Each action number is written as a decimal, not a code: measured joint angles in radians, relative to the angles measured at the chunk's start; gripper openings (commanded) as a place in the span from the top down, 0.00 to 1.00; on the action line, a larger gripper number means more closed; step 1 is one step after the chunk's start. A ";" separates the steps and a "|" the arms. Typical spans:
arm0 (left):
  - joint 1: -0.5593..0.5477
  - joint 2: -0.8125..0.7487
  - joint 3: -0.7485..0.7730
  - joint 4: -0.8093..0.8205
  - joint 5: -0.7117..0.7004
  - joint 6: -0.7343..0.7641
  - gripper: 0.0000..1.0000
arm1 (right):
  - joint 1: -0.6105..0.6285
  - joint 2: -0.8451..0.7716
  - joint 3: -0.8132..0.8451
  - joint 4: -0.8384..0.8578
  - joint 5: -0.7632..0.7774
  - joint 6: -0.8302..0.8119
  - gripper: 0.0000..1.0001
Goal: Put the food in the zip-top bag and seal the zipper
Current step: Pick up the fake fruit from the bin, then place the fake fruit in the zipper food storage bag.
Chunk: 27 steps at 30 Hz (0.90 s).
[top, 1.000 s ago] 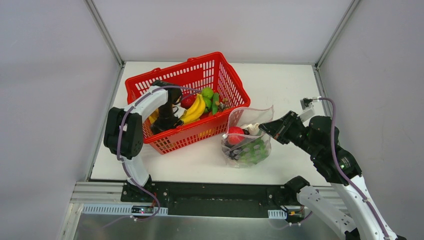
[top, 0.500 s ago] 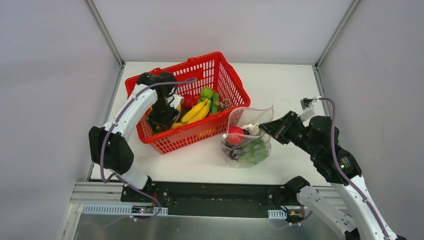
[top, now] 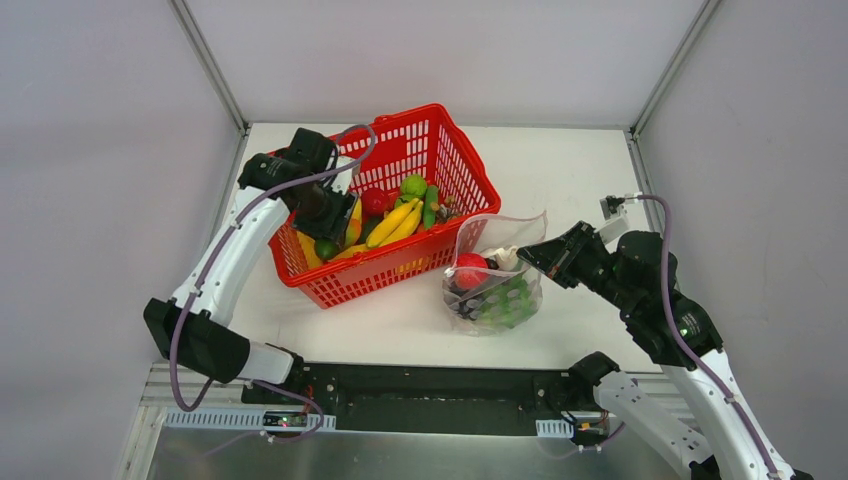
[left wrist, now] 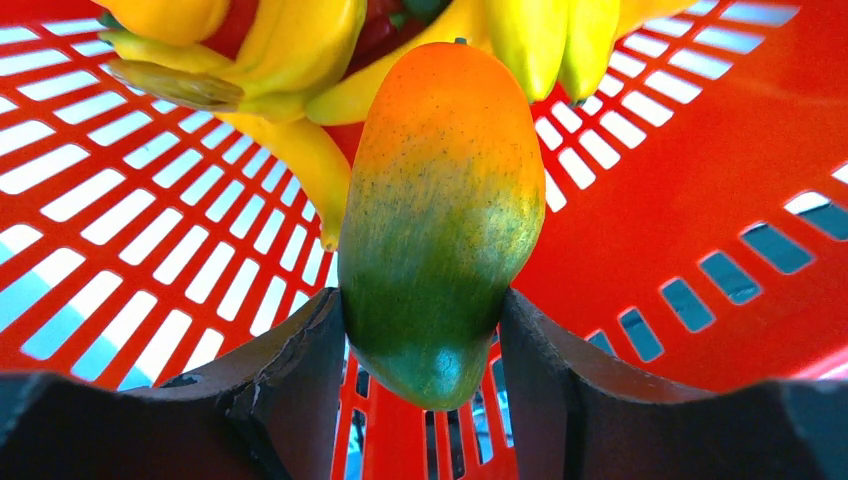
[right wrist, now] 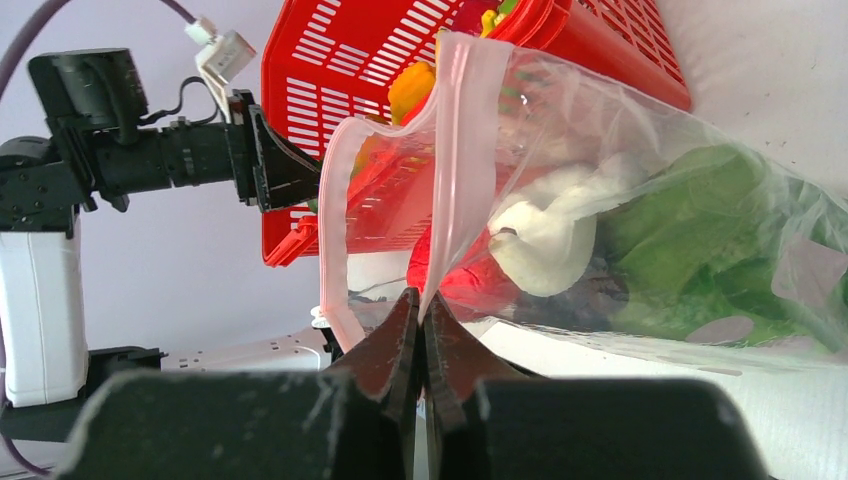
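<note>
Top external view: the red basket (top: 400, 120) sits on the white counter (top: 560, 170), and the left gripper (top: 327, 228) reaches down into the basket's left half. In the left wrist view this gripper is clamped on a mango-shaped toy (left wrist: 445, 180), orange at the far end and green at the near tip. Both fingers (left wrist: 300, 370) press against the toy's sides above the basket's mesh floor. Yellow bananas (left wrist: 300, 60) lie just beyond the toy, inside the basket. From above they lie near the basket's middle, with more green and red toys beside them towards the basket's far wall.

The zip-top bag (top: 495, 285) stands on the counter just beside the basket's near right corner; whether it touches the basket cannot be told. The right gripper (top: 532, 256) is at the side of the bag away from the basket. In the right wrist view its fingers are pinched together on the pink zipper (right wrist: 460, 160), and the bag's mouth gapes, its other lip curving apart. Inside the bag are a red apple (right wrist: 470, 275), white garlic (right wrist: 545, 235) and green lettuce (right wrist: 700, 240).
</note>
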State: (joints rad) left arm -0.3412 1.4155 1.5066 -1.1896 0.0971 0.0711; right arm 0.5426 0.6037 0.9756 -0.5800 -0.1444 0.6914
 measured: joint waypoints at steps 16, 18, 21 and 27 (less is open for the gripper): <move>0.000 -0.264 -0.079 0.289 0.136 -0.165 1.00 | 0.000 0.015 0.000 0.008 -0.006 0.008 0.96; 0.000 -0.304 -0.100 0.336 0.170 -0.193 1.00 | 0.000 0.016 0.000 0.008 -0.010 0.009 0.96; -0.006 -0.357 -0.121 0.402 0.219 -0.239 1.00 | 0.000 0.018 0.000 0.008 -0.017 0.012 0.96; -0.088 -0.413 -0.135 0.536 0.304 -0.318 1.00 | 0.000 0.019 0.000 0.011 -0.022 0.018 0.96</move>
State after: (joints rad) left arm -0.4290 1.0027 1.3720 -0.6533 0.4011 -0.2470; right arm 0.5426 0.6228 0.9760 -0.5694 -0.1661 0.7090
